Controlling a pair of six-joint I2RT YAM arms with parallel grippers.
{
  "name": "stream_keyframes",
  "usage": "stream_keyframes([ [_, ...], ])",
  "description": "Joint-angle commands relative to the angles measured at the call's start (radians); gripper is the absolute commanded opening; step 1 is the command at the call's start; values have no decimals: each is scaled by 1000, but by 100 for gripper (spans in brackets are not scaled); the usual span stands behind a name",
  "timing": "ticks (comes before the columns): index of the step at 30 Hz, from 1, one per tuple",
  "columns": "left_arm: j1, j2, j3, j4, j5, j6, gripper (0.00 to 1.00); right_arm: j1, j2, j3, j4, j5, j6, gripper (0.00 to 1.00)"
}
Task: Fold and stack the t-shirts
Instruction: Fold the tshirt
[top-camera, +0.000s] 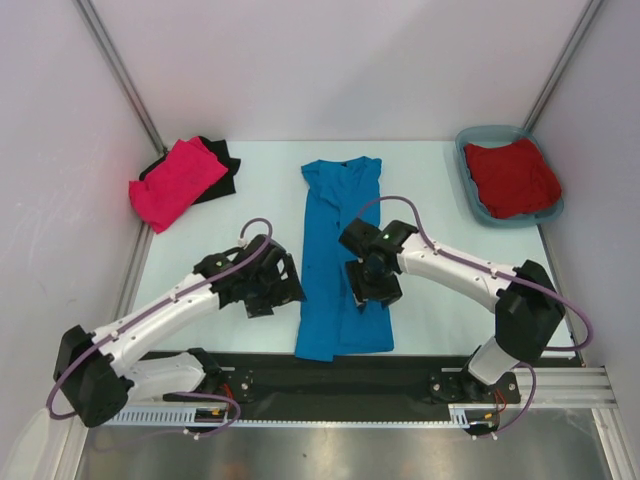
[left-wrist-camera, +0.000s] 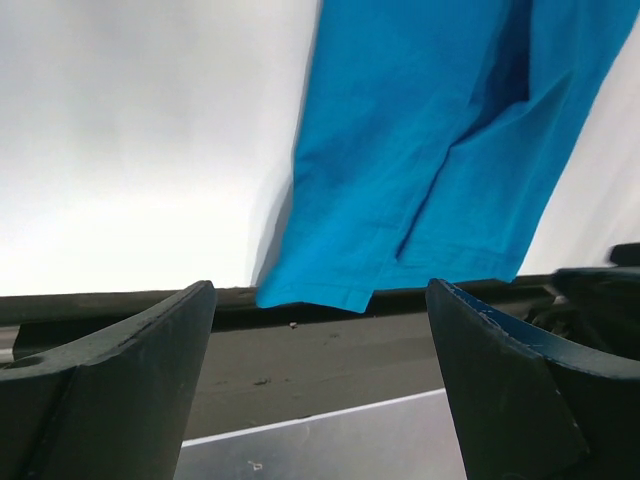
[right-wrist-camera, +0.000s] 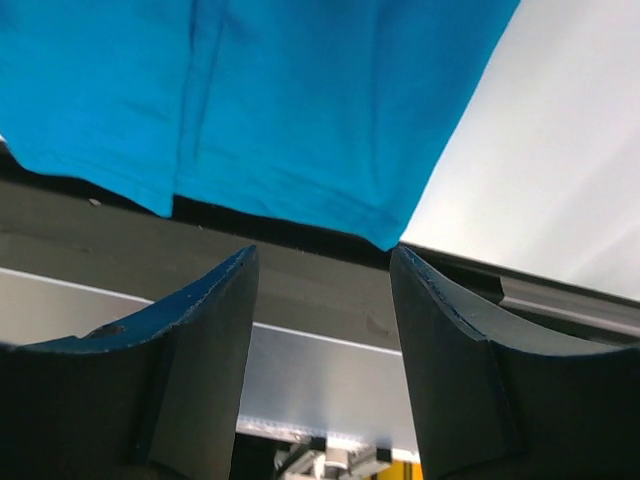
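While the blue t-shirt (top-camera: 338, 250) lies in a strip, left gripper (top-camera: 268, 293) and right gripper (top-camera: 374, 284) hover near its hem, jaws apart, empty; next, likely: right gripper alone closes briefly at the shirt's near part.

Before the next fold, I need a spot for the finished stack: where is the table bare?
Bare table: between the pink t-shirt and blue t-shirt, and between it and the tub. Crowded at its near half by left gripper and right gripper.
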Motion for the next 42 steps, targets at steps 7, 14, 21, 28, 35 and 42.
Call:
stream_keyframes([
  [7, 7, -143, -7, -39, -100, -102, 92, 101, 42, -29, 49, -6, 5, 59],
  [14, 7, -141, -4, -48, -100, -108, 92, 133, 150, 17, 95, -29, -24, 58],
  [21, 7, -151, -13, -48, -100, -113, 92, 188, 246, 46, 141, -43, -45, 57],
  [28, 7, -151, -19, -50, -94, -111, 92, 210, 288, 68, 149, -38, -44, 57],
  [35, 7, -148, -28, -45, -85, -104, 92, 216, 326, 76, 157, -38, -45, 55],
  [42, 7, -155, -33, -50, -85, -99, 92, 220, 354, 80, 166, -38, -45, 46],
])
